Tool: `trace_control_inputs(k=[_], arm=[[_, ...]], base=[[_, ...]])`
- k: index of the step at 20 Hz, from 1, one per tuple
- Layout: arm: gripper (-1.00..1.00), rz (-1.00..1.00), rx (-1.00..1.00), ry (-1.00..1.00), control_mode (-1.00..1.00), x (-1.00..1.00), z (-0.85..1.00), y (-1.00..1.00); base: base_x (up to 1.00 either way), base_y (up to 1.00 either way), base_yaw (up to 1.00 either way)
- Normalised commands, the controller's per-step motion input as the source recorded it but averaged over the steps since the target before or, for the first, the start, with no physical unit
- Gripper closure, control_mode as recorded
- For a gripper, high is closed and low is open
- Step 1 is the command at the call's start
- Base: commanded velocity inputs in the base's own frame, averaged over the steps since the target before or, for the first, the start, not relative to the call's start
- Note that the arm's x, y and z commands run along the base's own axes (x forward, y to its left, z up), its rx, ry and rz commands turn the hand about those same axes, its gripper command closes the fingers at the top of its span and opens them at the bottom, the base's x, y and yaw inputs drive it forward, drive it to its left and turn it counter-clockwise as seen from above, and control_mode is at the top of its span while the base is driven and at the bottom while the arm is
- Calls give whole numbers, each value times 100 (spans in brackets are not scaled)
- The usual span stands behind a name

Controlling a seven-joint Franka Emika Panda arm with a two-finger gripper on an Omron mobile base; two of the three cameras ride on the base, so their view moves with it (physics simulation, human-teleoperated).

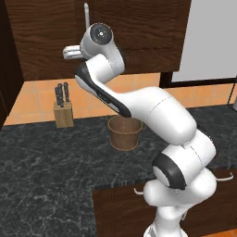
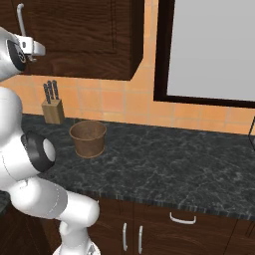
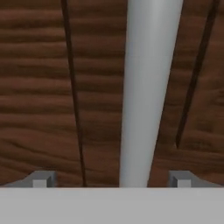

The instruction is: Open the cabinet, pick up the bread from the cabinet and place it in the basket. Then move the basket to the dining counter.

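**Ana:** Fingertips (image 3: 43, 179) sit nearest in the hand view, one each side of the handle (image 3: 148, 92), spread wide with nothing between them but that silver bar.

**Ben:** So the gripper (image 3: 111, 180) is released, not grasping yet?

**Ana:** Yes. The bar runs up between the tips, slightly right of centre, with the cabinet (image 3: 39, 87) door's wood grain close behind it. I'd judge it is lined up so the jaws can close across the bar and pull the door.

**Ben:** And from the base?

**Ana:** In the left base view the gripper (image 1: 69, 53) is up at the cabinet (image 1: 139, 32), just beside the lower end of the handle (image 1: 86, 14). The right base view shows the same: gripper (image 2: 34, 48) at the lower end of the handle (image 2: 20, 20), on the cabinet (image 2: 84, 35).

**Ben:** Where's the bread?

**Ana:** The door looks shut, so it would be behind it. The basket (image 1: 125, 133) stands on the black worktop (image 1: 46, 162) below, partly behind the arm; in the right base view the basket (image 2: 88, 138) is in plain sight, its inside bare.

**Ben:** Anything in the way?

**Ana:** A knife block (image 1: 63, 113) stands left of the basket, near the wall, well under the door. The window (image 2: 209, 47) is off right. My guess: the arm's own elbow needs room as the door swings.
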Motion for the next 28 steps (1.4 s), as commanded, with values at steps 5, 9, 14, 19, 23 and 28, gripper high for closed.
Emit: trace_control_inputs(k=[5,9,14,19,23,28], arm=[[-100,0,0,0,-100,33,0,-5],[100,0,0,0,-100,35,-3,-5],[100,0,0,-5,-100,0,0,-25],[100,0,0,-5,-100,-17,0,-27],[100,-1,0,-1,-100,-65,12,-8],[100,-6,0,0,-100,-99,33,-8]], base=[[0,0,0],[0,0,0],[0,0,0],[0,0,0],[0,0,0],[0,0,0]])
